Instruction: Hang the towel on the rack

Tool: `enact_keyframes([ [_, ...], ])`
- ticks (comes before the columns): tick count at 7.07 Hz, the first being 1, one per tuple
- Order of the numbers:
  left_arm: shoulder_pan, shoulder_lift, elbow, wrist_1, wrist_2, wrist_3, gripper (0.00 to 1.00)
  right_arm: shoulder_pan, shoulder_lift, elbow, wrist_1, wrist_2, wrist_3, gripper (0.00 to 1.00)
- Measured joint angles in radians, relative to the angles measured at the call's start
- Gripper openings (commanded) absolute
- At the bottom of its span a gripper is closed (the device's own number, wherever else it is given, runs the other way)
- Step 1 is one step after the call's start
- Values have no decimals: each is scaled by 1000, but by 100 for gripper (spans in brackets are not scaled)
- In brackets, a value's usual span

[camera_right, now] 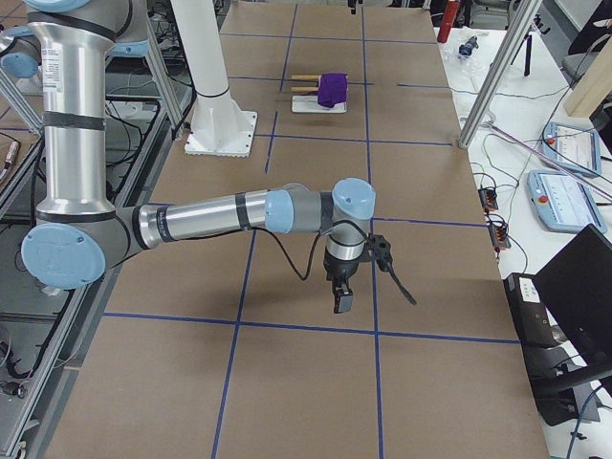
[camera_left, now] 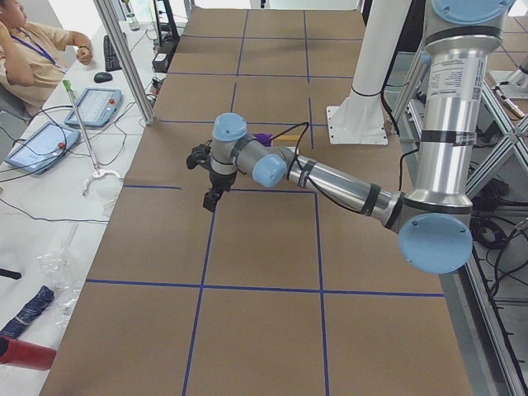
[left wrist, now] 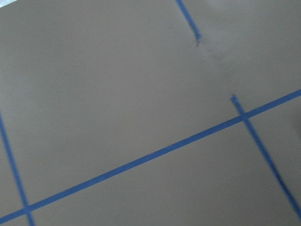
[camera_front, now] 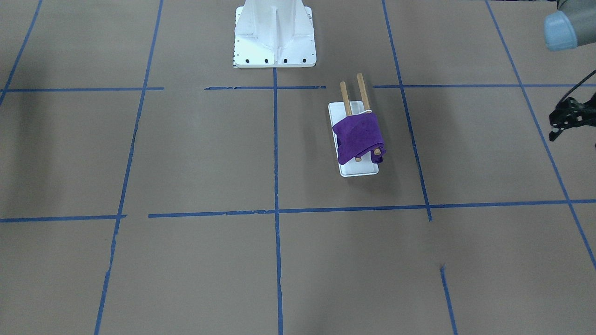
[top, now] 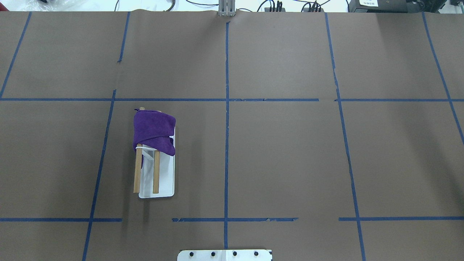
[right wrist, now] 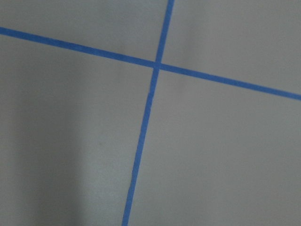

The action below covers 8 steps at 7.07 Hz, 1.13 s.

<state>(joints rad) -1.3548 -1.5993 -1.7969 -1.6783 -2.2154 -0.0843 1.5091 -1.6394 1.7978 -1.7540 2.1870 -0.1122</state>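
Observation:
The purple towel (camera_front: 358, 135) is draped over the two wooden rods of the rack (camera_front: 347, 100), which stands on its flat white base (camera_front: 361, 168). The towel (top: 154, 131) covers the far end of the rods (top: 137, 170) in the overhead view. It also shows in the side views (camera_right: 333, 88) (camera_left: 262, 138). My left gripper (camera_front: 558, 124) hangs at the table's side, well apart from the rack (camera_left: 212, 198); I cannot tell whether it is open or shut. My right gripper (camera_right: 342, 296) hovers over the far half of the table, and I cannot tell its state. Both wrist views show only brown paper and blue tape.
A large white ribbed pedestal (camera_front: 274, 32) stands at the robot's side of the table (top: 224, 255). The table is covered in brown paper with a blue tape grid (top: 227, 145). An operator (camera_left: 25, 45) sits beyond the table's far side by tablets and cables.

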Motion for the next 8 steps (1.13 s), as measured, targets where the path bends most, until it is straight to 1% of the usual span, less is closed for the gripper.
enact_keyframes([
  [1, -69, 8, 22, 88, -8, 25, 100, 40, -19, -27, 5, 41, -4, 100],
  [2, -132, 30, 26, 128, -11, 44, 100, 58, -39, -48, 34, 75, -3, 100],
  [3, -169, 55, 23, 144, -17, 75, 100, 65, -56, -75, 88, 98, 5, 100],
  [5, -193, 74, 22, 169, -35, 117, 100, 67, -64, -106, 155, 112, 45, 100],
  [8, -194, 73, 23, 210, -38, 122, 100, 67, -58, -105, 166, 114, 66, 100],
])
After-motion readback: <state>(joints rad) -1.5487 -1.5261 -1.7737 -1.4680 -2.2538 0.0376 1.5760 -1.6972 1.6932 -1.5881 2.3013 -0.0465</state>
